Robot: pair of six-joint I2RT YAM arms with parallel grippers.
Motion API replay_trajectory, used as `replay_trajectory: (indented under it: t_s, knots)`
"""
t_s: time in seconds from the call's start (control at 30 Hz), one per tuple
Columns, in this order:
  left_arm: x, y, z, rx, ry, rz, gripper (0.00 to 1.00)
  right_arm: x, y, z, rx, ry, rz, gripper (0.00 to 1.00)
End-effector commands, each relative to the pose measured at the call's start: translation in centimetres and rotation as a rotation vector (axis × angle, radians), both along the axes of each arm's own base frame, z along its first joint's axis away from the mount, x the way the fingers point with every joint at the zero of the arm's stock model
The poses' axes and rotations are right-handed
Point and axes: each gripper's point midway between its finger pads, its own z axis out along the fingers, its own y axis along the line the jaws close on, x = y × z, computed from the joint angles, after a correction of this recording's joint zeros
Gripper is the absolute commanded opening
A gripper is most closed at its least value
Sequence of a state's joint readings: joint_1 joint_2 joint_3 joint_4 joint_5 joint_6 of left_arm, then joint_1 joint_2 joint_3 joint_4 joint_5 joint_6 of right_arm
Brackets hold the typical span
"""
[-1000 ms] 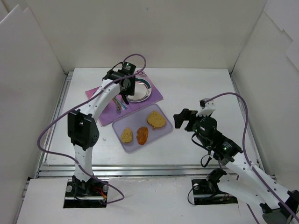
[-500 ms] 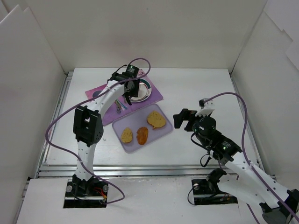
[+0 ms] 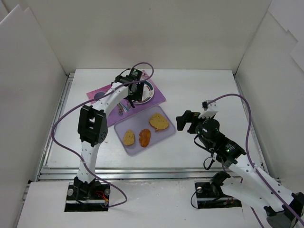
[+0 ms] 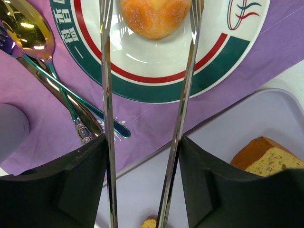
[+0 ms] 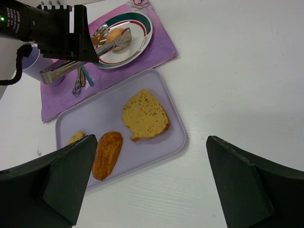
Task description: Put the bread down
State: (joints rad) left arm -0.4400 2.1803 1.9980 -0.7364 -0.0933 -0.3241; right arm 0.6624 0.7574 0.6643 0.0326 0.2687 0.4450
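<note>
The bread lies on the striped plate, which sits on a purple mat toward the far edge of the table, left of centre. The left gripper is clamped on a pair of metal tongs, whose arms stand apart on either side of the bun; the right arm looks to be touching its side and the left arm is just clear. If the tongs lift while that arm clings to the crust, the bun could roll toward the plate's rim or come up with them. A low, sideways retreat could catch the rim and drag the plate, or sweep the spoon beside it. The right gripper hangs spread and empty near the tray's right edge.
</note>
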Motion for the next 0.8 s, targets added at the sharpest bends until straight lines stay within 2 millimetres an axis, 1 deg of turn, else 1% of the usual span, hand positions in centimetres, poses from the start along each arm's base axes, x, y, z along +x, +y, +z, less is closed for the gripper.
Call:
replay_trajectory:
  t_s: [0.0, 0.13, 0.2, 0.23, 0.3, 0.33, 0.4, 0.43, 0.5, 0.53, 0.6, 0.63, 0.67, 0.7, 0.77]
  knots:
    - [1.9, -0.2, 5.3, -0.055, -0.139, 0.006, 0.54, 0.7, 0.4, 2.7, 0.05, -0.063, -0.009, 0.98]
    - [1.6, -0.1, 6.3, -0.056, -0.149, 0.004, 0.55, 0.7, 0.5, 2.5, 0.046, -0.058, -0.009, 0.98]
    - [1.4, 0.0, 7.3, -0.066, -0.165, 0.007, 0.55, 0.8, 0.6, 2.3, 0.044, -0.054, -0.006, 0.98]
    - [1.2, 0.1, 8.2, -0.072, -0.178, 0.009, 0.54, 0.9, 0.6, 2.3, 0.043, -0.053, -0.008, 0.98]
    - [0.9, 0.2, 8.9, -0.081, -0.186, 0.008, 0.55, 0.9, 0.7, 2.2, 0.039, -0.048, -0.008, 0.98]
    - [0.7, 0.2, 9.9, -0.094, -0.204, 0.008, 0.55, 1.0, 0.7, 2.1, 0.038, -0.047, -0.009, 0.98]
    - [0.2, 0.2, 10.6, -0.109, -0.21, 0.002, 0.55, 1.1, 0.6, 2.1, 0.035, -0.045, -0.014, 0.98]
    - [-0.1, 0.2, 11.7, -0.122, -0.228, 0.0, 0.55, 1.1, 0.6, 2.1, 0.037, -0.046, -0.012, 0.98]
    - [-0.6, 0.3, 12.3, -0.13, -0.23, -0.001, 0.55, 1.0, 0.7, 2.0, 0.036, -0.044, -0.008, 0.98]
    - [-1.0, 0.5, 13.1, -0.135, -0.238, 0.002, 0.55, 0.9, 0.7, 2.0, 0.038, -0.045, -0.006, 0.98]
    - [-1.6, 1.1, 13.8, -0.125, -0.239, 0.02, 0.54, 1.0, 0.6, 2.2, 0.04, -0.049, -0.009, 0.98]
    - [-2.0, 1.5, 14.8, -0.126, -0.254, 0.027, 0.54, 1.0, 0.6, 2.1, 0.038, -0.047, -0.011, 0.98]
    - [-2.4, 1.9, 14.9, -0.116, -0.251, 0.037, 0.53, 1.0, 0.6, 2.1, 0.038, -0.047, -0.009, 0.98]
    - [-3.1, 2.9, 15.7, -0.095, -0.262, 0.07, 0.52, 1.0, 0.7, 2.1, 0.04, -0.048, -0.008, 0.98]
    - [-4.0, 4.3, 16.1, -0.059, -0.264, 0.113, 0.49, 0.9, 0.9, 2.1, 0.042, -0.045, 0.002, 0.98]
